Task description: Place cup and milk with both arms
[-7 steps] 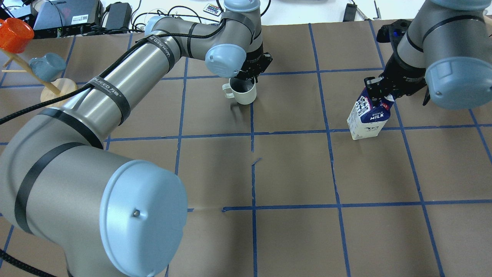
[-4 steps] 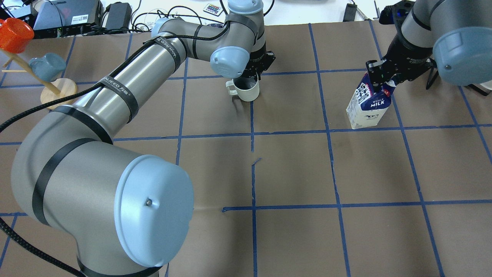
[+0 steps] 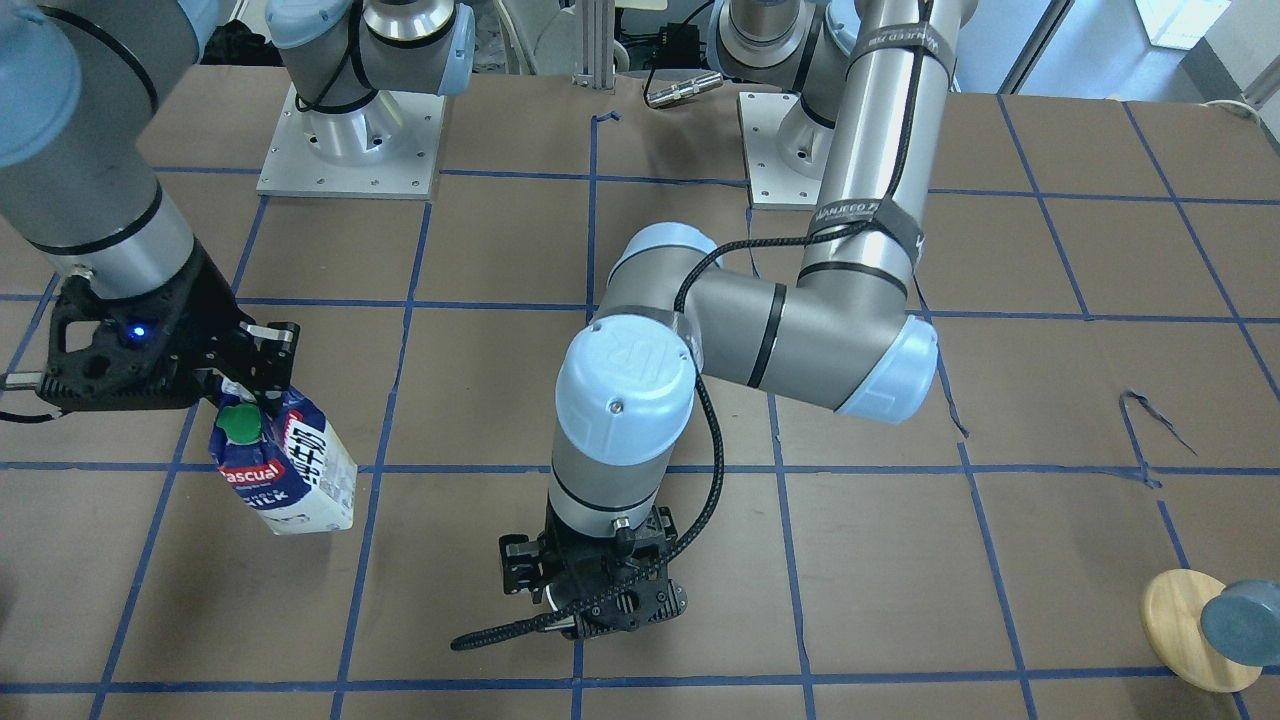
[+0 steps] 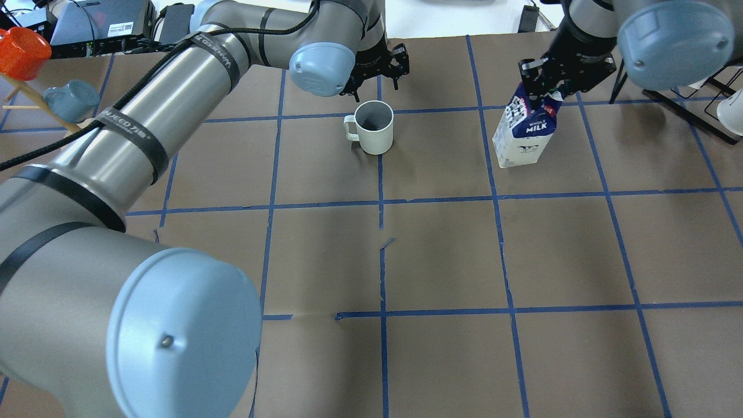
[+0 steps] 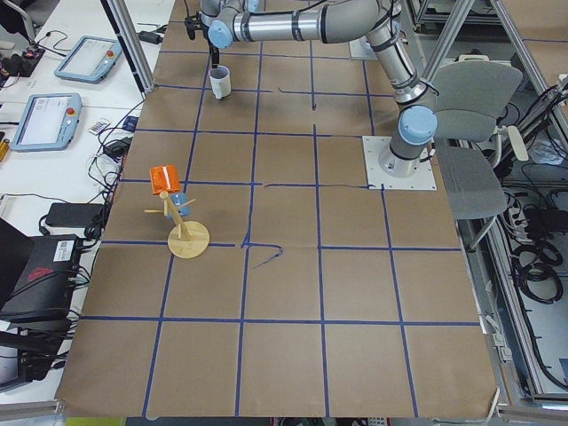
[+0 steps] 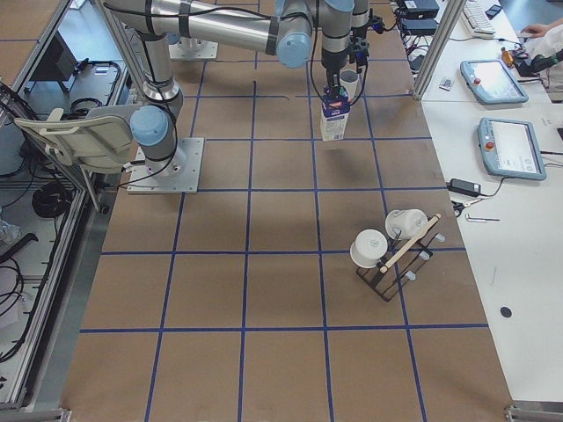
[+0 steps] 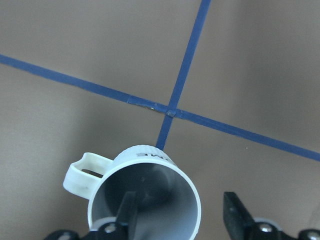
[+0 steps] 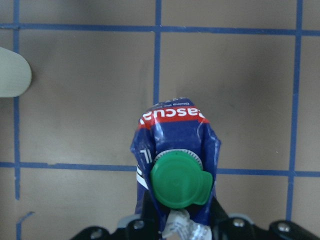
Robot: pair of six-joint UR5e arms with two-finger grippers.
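The cup, white with a dark inside, stands upright on the brown paper with its handle to the view's left. My left gripper hovers open just beyond and above it. In the left wrist view the cup lies below the spread fingers, untouched. The wrist hides the cup in the front view. My right gripper is shut on the top ridge of the milk, a tilted blue and white carton. Its green cap shows in the right wrist view and the carton in the front view.
A wooden mug tree with an orange mug and a blue mug stands at the far left. A black wire rack with white cups stands on the right. Cables and electronics line the far edge.
My left gripper let go of the cup and drew up and away toward the far edge. My right gripper carried the milk farther from the robot and slightly toward the middle.
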